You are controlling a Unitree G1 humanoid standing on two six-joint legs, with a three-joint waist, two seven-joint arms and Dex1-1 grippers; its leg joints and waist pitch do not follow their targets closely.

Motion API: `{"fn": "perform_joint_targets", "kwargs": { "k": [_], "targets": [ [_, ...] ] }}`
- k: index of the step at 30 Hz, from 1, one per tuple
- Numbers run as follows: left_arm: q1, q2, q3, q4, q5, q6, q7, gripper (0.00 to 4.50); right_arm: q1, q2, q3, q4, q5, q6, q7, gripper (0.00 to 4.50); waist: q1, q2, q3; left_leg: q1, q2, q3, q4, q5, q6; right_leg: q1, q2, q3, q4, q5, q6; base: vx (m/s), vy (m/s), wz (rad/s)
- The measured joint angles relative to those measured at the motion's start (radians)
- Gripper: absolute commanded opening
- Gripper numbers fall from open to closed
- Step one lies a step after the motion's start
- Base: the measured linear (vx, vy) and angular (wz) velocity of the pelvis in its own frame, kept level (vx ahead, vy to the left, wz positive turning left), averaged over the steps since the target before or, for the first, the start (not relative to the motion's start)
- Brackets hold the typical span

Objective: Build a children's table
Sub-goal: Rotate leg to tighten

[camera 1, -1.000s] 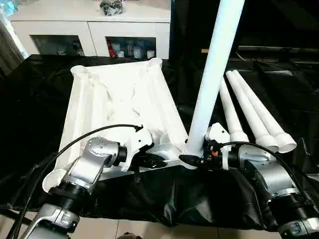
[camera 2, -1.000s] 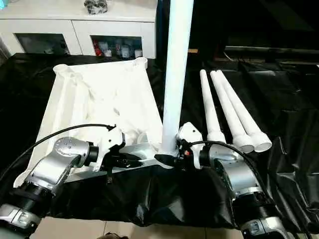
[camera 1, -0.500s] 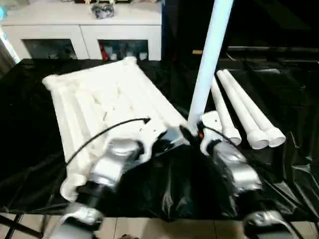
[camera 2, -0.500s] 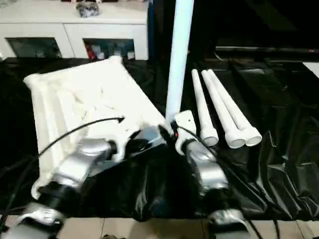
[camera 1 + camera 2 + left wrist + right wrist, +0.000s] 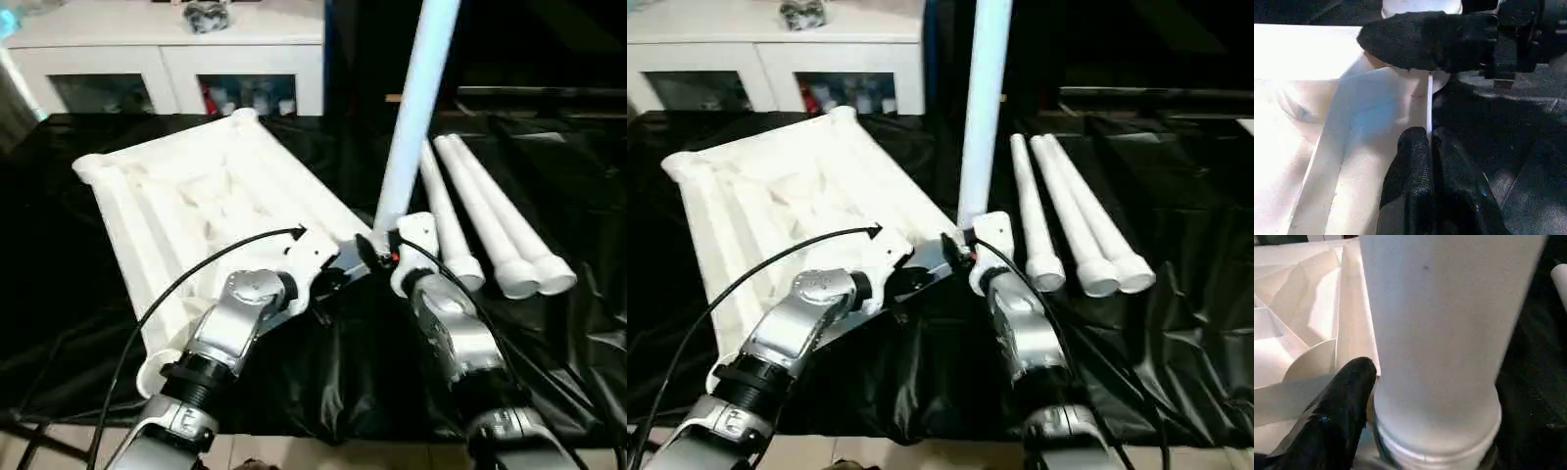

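One tabletop (image 5: 186,196), one upright leg (image 5: 411,117), three loose legs (image 5: 490,220).

table (image 5: 88,294): black sheet-covered | tabletop (image 5: 196,196): upside down on it | three legs (image 5: 495,230): lying right of tabletop

No lettering, label, brand or number is legible anywhere (the white plastic parts are all plain).

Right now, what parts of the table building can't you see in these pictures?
- Standing leg: its top end is cut off by the edge of both eye views.
- Its foot in the tabletop: hidden behind the right gripper in the eye views.
- Near short edge of the tabletop: covered by the left arm.
- Things in the cabinet: too small to name.
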Motion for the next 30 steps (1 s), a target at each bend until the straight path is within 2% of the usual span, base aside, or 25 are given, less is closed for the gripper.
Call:
{"fn": "perform_joint_targets", "kwargs": {
  "k": [1, 2, 5, 9, 13, 16, 19, 21, 23, 28, 30],
  "targets": [
    [0.0, -0.005, 0.0, 0.0, 0.0, -0.002, 0.001, 0.0, 0.014, -0.003, -0.001, -0.025, 0.004, 0.007, 0.001, 3.51, 0.003, 0.001, 0.0, 0.0, 0.0, 0.0, 0.0, 0.0, 0.0, 0.0, 0.0, 0.0, 0.0, 0.0, 0.0, 0.0, 0.0, 0.0],
    [-0.001, -0.018, 0.0, 0.004, 0.0, -0.006, 0.006, 0.44, 0.065, -0.017, -0.005, -0.105, 0.018, 0.029, 0.016, 3.54, 0.009, 0.004, 0.001, -0.002, 0.0, 0.0, 0.0, 0.0, 0.0, 0.0, 0.0, 0.001, -0.001, -0.001, 0.002, 0.0, 0.0, 0.0],
    [-0.004, -0.049, 0.016, 0.004, -0.044, -0.035, 0.014, 0.67, 0.137, -0.042, -0.006, -0.204, 0.033, 0.059, 0.053, 3.54, 0.011, 0.005, 0.003, -0.006, 0.0, 0.0, 0.0, 0.0, 0.0, -0.001, 0.0, 0.001, -0.001, -0.002, 0.003, 0.0, 0.0, 0.0],
    [-0.015, -0.054, 0.017, 0.0, -0.059, -0.065, 0.042, 0.95, 0.225, -0.098, 0.008, -0.367, 0.067, 0.097, 0.129, 3.54, -0.001, 0.006, 0.002, -0.006, 0.001, 0.0, 0.0, -0.001, 0.001, -0.002, 0.0, 0.001, -0.001, -0.002, 0.004, 0.0, 0.0, 0.0],
    [-0.012, -0.024, 0.023, -0.018, -0.046, -0.082, 0.071, 1.15, 0.261, -0.146, 0.025, -0.456, 0.099, 0.137, 0.196, 3.54, -0.011, 0.004, 0.004, -0.005, 0.002, 0.0, 0.0, -0.001, 0.001, -0.002, 0.001, 0.0, 0.001, -0.003, 0.004, 0.0, 0.0, 0.0],
    [0.015, 0.042, 0.056, -0.139, -0.033, -0.055, 0.084, 1.15, 0.283, -0.203, 0.051, -0.518, 0.121, 0.187, 0.268, 3.54, -0.011, 0.002, 0.005, -0.004, 0.003, 0.0, 0.0, 0.0, 0.001, -0.002, 0.002, -0.001, 0.001, -0.003, 0.004, 0.0, 0.0, 0.0],
    [0.045, 0.131, 0.128, -0.258, -0.022, -0.011, 0.101, 1.15, 0.312, -0.261, 0.051, -0.567, 0.143, 0.228, 0.326, 3.54, -0.007, -0.001, 0.005, -0.004, 0.003, 0.0, 0.0, 0.0, 0.001, -0.002, 0.001, -0.001, 0.001, -0.003, 0.004, 0.0, 0.0, 0.0],
    [0.08, 0.227, 0.164, -0.366, -0.01, 0.056, 0.098, 1.15, 0.33, -0.315, 0.064, -0.616, 0.166, 0.271, 0.391, 3.54, -0.005, -0.002, 0.005, -0.005, 0.003, 0.0, 0.001, -0.001, 0.001, -0.002, 0.001, -0.001, 0.001, -0.003, 0.004, 0.0, 0.0, 0.0],
    [0.093, 0.307, 0.215, -0.41, 0.016, 0.113, 0.098, 1.15, 0.342, -0.353, 0.068, -0.63, 0.177, 0.296, 0.431, 3.54, 0.0, -0.003, 0.004, -0.005, 0.003, 0.0, 0.001, 0.0, 0.001, -0.002, 0.002, -0.001, 0.001, -0.003, 0.004, 0.0, 0.0, 0.0],
    [0.132, 0.48, 0.209, -0.44, 0.127, 0.246, 0.067, 1.15, 0.314, -0.332, 0.127, -0.594, 0.142, 0.329, 0.417, 3.54, 0.003, -0.006, 0.005, -0.003, 0.002, 0.0, 0.001, 0.0, 0.0, -0.001, 0.001, 0.0, 0.002, -0.003, 0.004, 0.0, 0.0, 0.0],
    [0.156, 0.513, 0.201, -0.437, 0.154, 0.282, 0.064, 1.15, 0.286, -0.312, 0.145, -0.543, 0.119, 0.341, 0.389, 3.54, 0.006, -0.013, 0.004, -0.003, 0.002, 0.0, 0.001, 0.0, 0.0, -0.001, 0.001, 0.0, 0.002, -0.003, 0.004, 0.0, 0.0, 0.0]
  ]
}}
